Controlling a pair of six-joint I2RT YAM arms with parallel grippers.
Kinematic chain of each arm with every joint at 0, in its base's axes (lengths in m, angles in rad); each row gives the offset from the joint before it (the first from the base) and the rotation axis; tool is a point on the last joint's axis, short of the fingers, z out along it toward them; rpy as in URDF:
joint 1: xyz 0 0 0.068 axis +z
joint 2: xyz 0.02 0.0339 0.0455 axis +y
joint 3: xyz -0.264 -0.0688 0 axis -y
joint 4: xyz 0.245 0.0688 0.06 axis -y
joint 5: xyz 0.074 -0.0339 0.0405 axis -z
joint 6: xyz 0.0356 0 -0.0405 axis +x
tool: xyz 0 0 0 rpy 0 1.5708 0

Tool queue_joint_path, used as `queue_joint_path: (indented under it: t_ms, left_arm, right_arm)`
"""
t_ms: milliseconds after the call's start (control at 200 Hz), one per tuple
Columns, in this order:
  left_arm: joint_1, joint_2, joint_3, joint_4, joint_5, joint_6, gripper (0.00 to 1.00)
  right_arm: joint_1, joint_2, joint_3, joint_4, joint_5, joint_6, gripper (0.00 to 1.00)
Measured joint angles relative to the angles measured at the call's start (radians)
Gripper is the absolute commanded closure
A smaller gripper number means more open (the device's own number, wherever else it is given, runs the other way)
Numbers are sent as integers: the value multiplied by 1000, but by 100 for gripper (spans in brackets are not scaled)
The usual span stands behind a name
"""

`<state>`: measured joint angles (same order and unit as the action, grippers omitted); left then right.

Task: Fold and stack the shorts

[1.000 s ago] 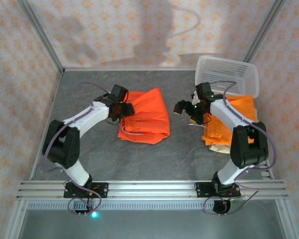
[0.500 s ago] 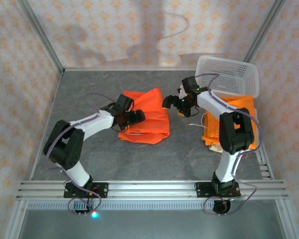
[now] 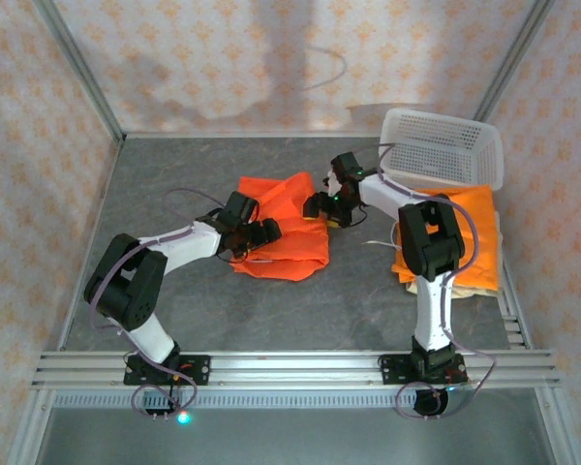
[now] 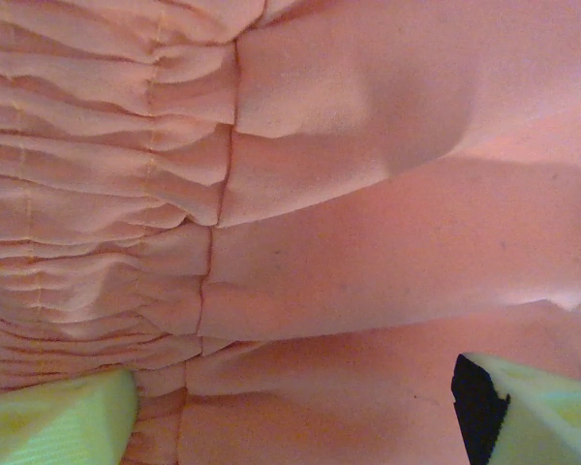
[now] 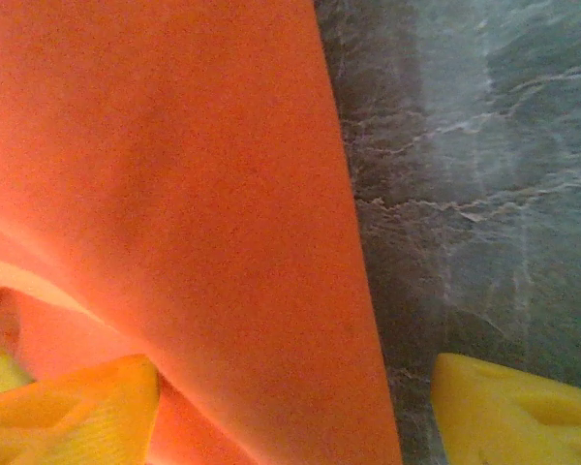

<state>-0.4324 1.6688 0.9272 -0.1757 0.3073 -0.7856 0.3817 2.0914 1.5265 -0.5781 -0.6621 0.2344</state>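
Orange shorts [image 3: 289,229]: grasping for a fold. Left end effector [image 4: 290,417] and right end effector [image 5: 290,417], both apart, should next pinch the edges.

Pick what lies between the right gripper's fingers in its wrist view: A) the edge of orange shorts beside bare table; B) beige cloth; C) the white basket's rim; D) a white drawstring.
A: the right wrist view has the orange shorts ending in a straight edge against grey table, between the spread fingers of the right gripper.
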Motion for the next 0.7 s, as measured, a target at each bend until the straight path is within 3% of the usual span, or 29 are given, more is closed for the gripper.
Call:
queue_joint_path:
  t_ms: [190,335,485,595,701]
  left_arm:
    - [0,-4,-2,2,0,0,14]
    - [0,-25,-24,25,0,-14,13]
    - [0,-87,-52,31,-11,-30,12]
    - [0,-171,-62,26,-36,-30,10]
    - [0,-261,-69,28,-58,-30,0]
  right_arm:
    - [31,34,11,7,-8,-10,62]
    - [59,34,13,11,10,-3,99]
    - [78,19,12,-16,85,-16,100]
    - [80,-57,-5,-89,208,-29,100]
    - [80,-178,-13,-191,353,-53,100]
